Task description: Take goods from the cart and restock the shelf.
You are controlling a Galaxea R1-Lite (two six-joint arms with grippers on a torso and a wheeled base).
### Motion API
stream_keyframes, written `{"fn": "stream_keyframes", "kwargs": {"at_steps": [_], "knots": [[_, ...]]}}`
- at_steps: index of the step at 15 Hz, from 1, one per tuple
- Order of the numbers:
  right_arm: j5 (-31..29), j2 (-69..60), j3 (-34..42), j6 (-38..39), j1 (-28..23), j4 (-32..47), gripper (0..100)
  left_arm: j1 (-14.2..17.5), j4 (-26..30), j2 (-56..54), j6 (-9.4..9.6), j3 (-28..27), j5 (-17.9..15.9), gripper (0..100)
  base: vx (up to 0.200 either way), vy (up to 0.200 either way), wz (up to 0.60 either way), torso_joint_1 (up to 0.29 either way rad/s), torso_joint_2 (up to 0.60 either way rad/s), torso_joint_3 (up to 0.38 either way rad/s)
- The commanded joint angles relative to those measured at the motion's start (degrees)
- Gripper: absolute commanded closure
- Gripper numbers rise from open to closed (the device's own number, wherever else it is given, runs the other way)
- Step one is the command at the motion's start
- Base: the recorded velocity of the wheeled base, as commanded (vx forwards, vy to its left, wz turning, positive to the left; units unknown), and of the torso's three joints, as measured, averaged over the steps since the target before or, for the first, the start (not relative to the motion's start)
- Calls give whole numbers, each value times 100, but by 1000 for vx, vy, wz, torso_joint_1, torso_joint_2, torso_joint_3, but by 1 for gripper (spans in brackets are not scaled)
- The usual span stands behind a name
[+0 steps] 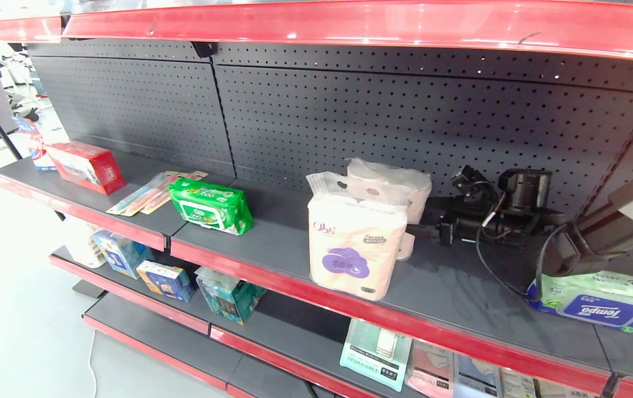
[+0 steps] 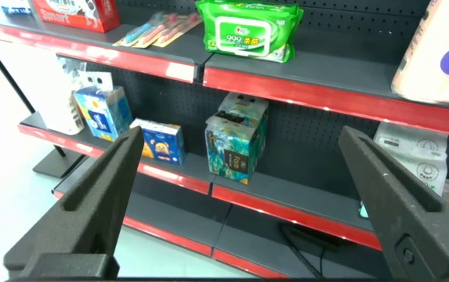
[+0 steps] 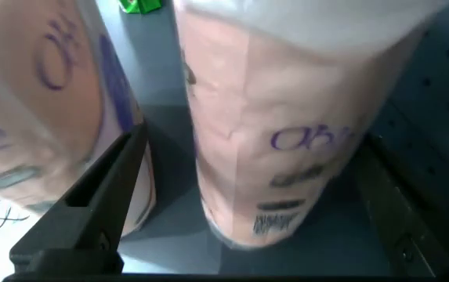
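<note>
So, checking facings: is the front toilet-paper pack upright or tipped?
Upright: the toilet-paper pack stands on its base on the shelf, label facing outward.

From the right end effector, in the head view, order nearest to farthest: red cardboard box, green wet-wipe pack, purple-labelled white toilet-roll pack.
1. Purple-labelled white toilet-roll pack, beside right end effector.
2. Green wet-wipe pack, mid-shelf.
3. Red cardboard box, far left.
</note>
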Motion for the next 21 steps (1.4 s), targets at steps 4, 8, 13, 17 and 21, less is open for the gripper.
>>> {"fn": "stream_keyframes", "kwargs": {"at_steps": [4, 8, 13, 17, 21], "knots": [[44, -858, 761, -17, -292, 0, 0, 0, 1, 5, 0, 0, 1, 0, 0, 0, 0, 0, 0, 0], [44, -1570, 1490, -34, -503, 0, 0, 0, 1, 5, 0, 0, 1, 0, 0, 0, 0, 0, 0, 0], [0, -2449, 2299, -8, -767, 17, 0, 0, 1, 5, 0, 0, 1, 0, 0, 0, 0, 0, 0, 0], [-308, -3346, 2941, 194, -1039, 88, 0, 0, 1, 5, 0, 0, 1, 0, 0, 0, 0, 0, 0, 0], [-2215, -5051, 4074, 1038, -1030, 422, 0, 0, 1, 5, 0, 0, 1, 0, 0, 0, 0, 0, 0, 0]]}}
